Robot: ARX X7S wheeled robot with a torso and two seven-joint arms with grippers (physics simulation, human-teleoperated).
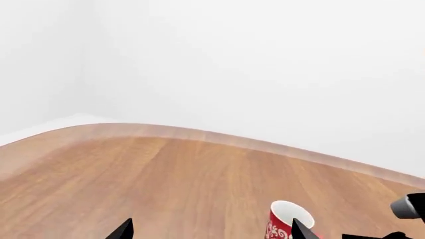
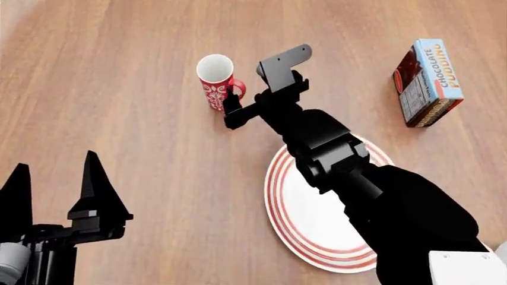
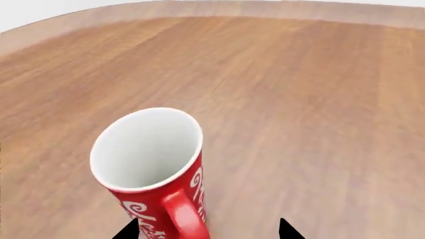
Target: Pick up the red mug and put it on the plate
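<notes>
The red mug (image 2: 216, 81) stands upright; the right gripper (image 3: 207, 230), fingers apart, straddles its handle. Next: close and lift.

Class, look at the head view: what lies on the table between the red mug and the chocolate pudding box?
Only the right gripper at the red mug's handle; from there to the chocolate pudding box the wooden table is bare, as the head view shows.

The right arm (image 2: 348, 172) is matte black, built of blocky segments, with a white panel at its base. The left gripper (image 2: 59, 190) has black, pointed, triangular fingers and a grey cylinder beside them.
</notes>
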